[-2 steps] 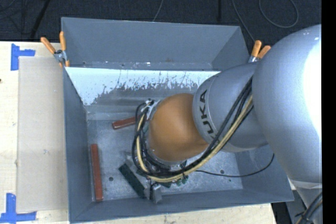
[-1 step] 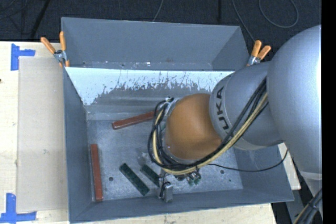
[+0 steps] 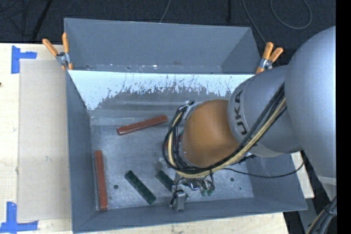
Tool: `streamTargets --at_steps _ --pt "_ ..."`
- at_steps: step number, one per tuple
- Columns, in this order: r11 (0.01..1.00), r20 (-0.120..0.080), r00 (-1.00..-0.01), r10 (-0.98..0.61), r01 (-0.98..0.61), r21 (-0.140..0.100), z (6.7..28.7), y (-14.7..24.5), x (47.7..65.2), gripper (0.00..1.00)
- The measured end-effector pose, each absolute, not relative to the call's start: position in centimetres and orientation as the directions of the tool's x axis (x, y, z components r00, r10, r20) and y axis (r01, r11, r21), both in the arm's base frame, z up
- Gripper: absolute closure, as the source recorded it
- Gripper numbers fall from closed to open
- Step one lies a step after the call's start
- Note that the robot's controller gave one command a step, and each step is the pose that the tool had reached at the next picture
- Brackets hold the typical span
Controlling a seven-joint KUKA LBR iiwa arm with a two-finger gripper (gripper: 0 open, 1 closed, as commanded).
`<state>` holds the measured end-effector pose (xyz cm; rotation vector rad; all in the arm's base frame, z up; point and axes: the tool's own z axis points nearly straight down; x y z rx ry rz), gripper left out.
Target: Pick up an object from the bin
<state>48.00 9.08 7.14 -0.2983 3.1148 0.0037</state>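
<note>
So the closest thing to the gripper is a short dark green strip point(image 3: 163, 178), lying flat on the bin floor toward the front wall, a bit right of the middle, with its right end tucked under the robot's wrist. The gripper point(image 3: 178, 201) is low in the bin just right of it and slightly nearer the front wall. Honestly can't tell if it's open or closed, or if it's got anything; the tip is just a dark jumble from this angle. Right above it sits the orange cover point(image 3: 205, 137) with a bundle of cables point(image 3: 171, 145) looping round its left side, and the grey arm point(image 3: 307, 101) comes in from the right. Left of the short strip there's a longer dark green strip point(image 3: 140, 187), angled, near it but apart. Further out, the left reddish-brown bar point(image 3: 100, 180) lies along the left wall of the bin point(image 3: 159, 52), and the back reddish-brown bar point(image 3: 142, 125) lies tilted further back, well apart from the rest
</note>
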Motion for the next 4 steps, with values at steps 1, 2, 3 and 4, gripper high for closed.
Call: streamTargets --at_steps 1,2,3,4 --pt "0.706 -0.004 -0.706 -0.708 -0.708 -0.003 7.0 3.1 48.6 0.00" --pt "0.709 -0.002 -0.709 -0.705 -0.705 0.000 7.0 3.1 48.5 1.00" --pt "0.697 -0.007 -0.697 -0.717 -0.717 -0.005 21.7 4.6 49.7 1.00" --pt "0.125 -0.002 -0.125 -0.992 -0.992 0.002 20.2 5.2 49.9 1.00"
